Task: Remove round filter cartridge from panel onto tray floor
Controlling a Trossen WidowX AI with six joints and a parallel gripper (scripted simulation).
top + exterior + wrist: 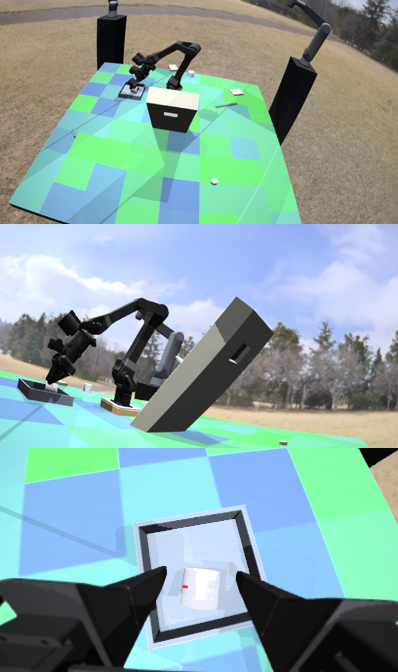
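The filter cartridge (135, 90) (51, 387) (201, 589) is a white cylinder with a small red mark. It lies on its side inside the tray (129, 96) (61, 399) (200, 631), near the middle of its floor in the wrist view. Its slots are not visible. My gripper (49, 382) (201, 572) is open, pointing down just above the cartridge, with one finger on either side and visible gaps between. The service panel (172, 97) (201, 363) is a tilted pale box with a dark back; its front face is hidden.
The tray's low dark walls surround the fingertips. A white cylinder (190, 74) (87, 388) and a flat pale block (172, 67) lie behind the tray. Another pale block (236, 92) and a grey bar (226, 105) lie to the right. A small white disc (214, 181) (282, 443) lies in front.
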